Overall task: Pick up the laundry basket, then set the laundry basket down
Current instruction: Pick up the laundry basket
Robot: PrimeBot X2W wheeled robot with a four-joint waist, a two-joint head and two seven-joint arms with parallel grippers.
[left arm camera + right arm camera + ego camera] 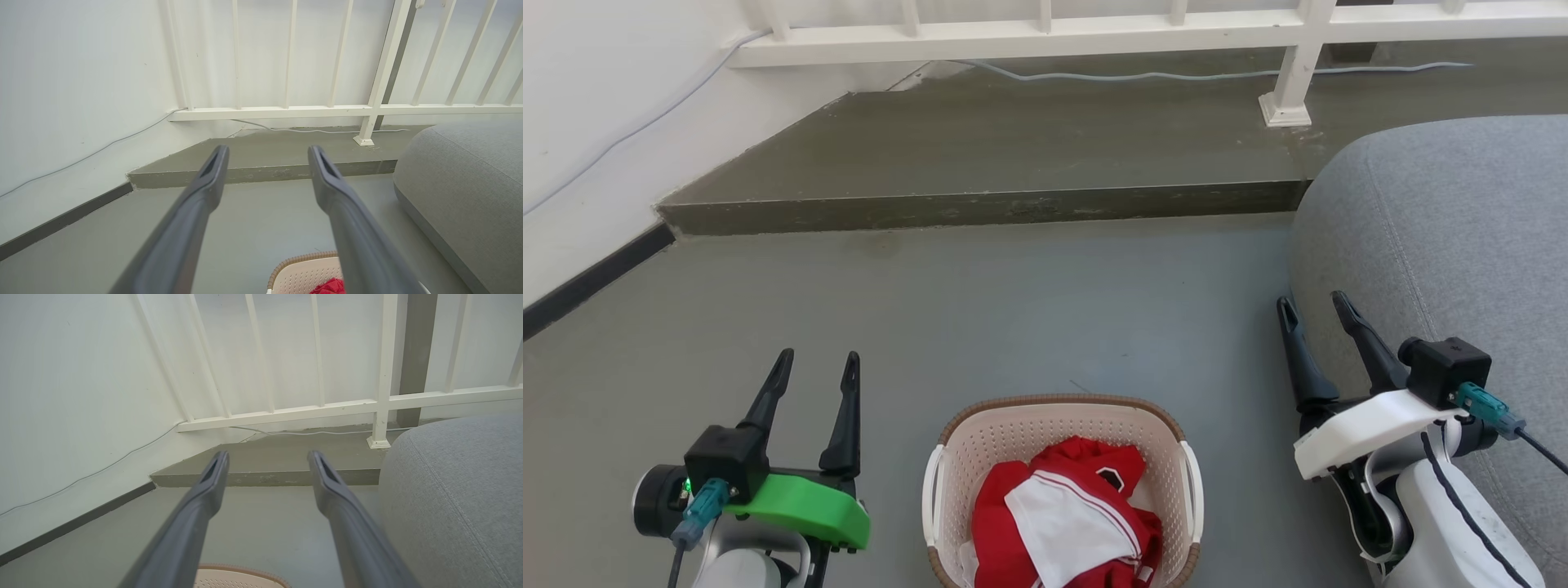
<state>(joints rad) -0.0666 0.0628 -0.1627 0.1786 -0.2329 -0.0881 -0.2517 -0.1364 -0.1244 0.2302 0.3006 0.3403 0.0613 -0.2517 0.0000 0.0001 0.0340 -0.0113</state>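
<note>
The laundry basket (980,445), cream with perforated walls, a brown woven-look rim and white side handles, stands on the grey floor at the bottom centre of the head view. Red and white clothes (1066,514) lie inside it. My left gripper (818,361) is open to the basket's left, apart from it, fingers pointing away over bare floor. My right gripper (1315,304) is open to the basket's right, close to a grey cushion. In the left wrist view the basket (300,273) peeks in at the bottom edge beside the gripper (267,152). The right wrist view catches the basket's rim (241,569) below the open gripper (267,457).
A large grey cushion (1445,269) fills the right side. A raised concrete step (980,204) crosses the floor ahead, with a white railing (1045,33) and a grey cable (1143,76) on it. A white wall with dark skirting (588,282) runs along the left.
</note>
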